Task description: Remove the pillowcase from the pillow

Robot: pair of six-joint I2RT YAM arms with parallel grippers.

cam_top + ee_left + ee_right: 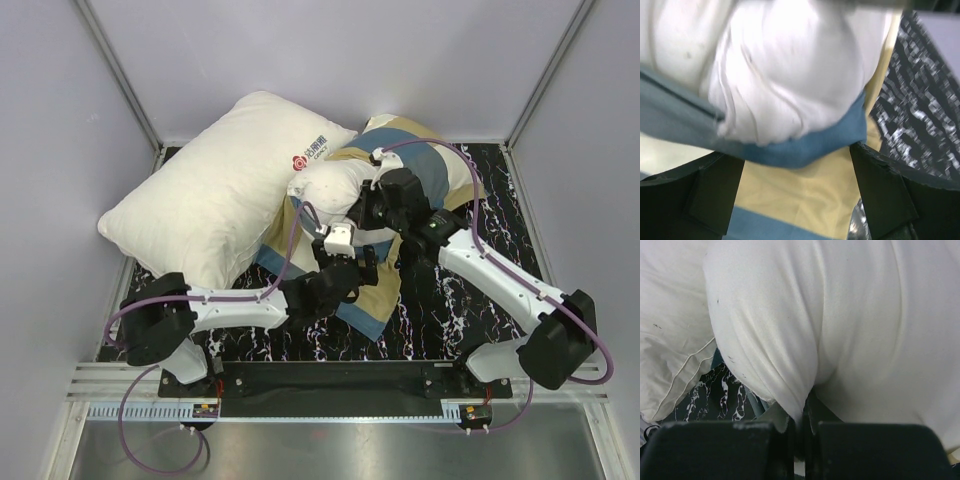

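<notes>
The right claw (802, 426) is clamped tight on a pinched fold of the pillow (850, 315), its two fingers pressed together with the off-white cloth drawn down between them. Above that pinch the pillow bulges in smooth, plump folds.

The left claw (797, 195) stands wide, and nothing is held between its dark fingers (705, 195). It hovers just below the pillow's bare end, over the pillowcase (800, 152), whose blue edge wraps the underside of that end, with tan checks spreading nearer the claw.

In the top view the pillow sticks partly out of the pillowcase: its white end is bare on the left, while the checked cover still bunches around the rest of it, behind and to the right, and trails out flat in front of it.

A white pillow with a red logo (220, 190) lies tilted against the pillow's left side, touching it. All of this rests on the dark, marbled counter (450, 310).
</notes>
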